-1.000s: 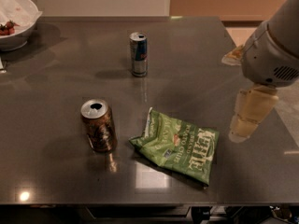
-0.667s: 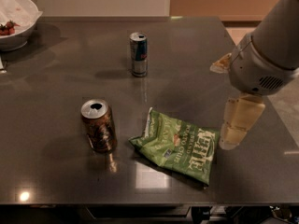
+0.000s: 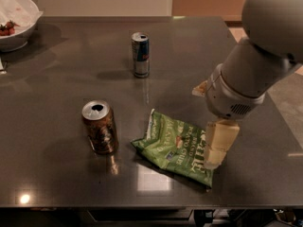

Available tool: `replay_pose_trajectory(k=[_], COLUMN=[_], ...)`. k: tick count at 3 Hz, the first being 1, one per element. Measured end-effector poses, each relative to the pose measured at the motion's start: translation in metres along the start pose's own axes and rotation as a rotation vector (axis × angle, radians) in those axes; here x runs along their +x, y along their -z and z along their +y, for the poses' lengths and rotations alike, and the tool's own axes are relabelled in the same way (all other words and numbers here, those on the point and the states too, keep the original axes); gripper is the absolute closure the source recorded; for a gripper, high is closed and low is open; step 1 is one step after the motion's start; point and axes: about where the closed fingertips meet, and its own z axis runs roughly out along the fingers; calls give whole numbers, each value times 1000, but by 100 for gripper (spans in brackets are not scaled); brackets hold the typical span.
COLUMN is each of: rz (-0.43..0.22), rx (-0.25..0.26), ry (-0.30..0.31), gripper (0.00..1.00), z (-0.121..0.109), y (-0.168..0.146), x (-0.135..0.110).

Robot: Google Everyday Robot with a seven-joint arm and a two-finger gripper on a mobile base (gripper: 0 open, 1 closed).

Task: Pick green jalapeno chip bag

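The green jalapeno chip bag (image 3: 173,146) lies flat on the dark table (image 3: 57,174), front centre-right, crinkled with white lettering. My gripper (image 3: 217,144) hangs from the grey arm (image 3: 251,74) at the bag's right edge, its cream fingers (image 3: 219,138) pointing down and overlapping that edge. I cannot tell whether it touches the bag.
A brown can (image 3: 99,126) stands left of the bag. A blue-silver can (image 3: 140,54) stands further back at centre. A white bowl (image 3: 16,20) with food sits at the far left corner. The table's front edge runs just below the bag.
The arm has swung left and forward. The gripper has moved from the table's right side to the bag's right edge. The bag and cans have not moved.
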Motion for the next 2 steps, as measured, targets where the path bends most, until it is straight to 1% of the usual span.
replay_pose_trajectory(k=[1, 2], rz=[0, -4], rx=[-35, -62], ry=[8, 18], gripper=[0, 0], z=[6, 13], y=[-21, -35], x=[0, 0])
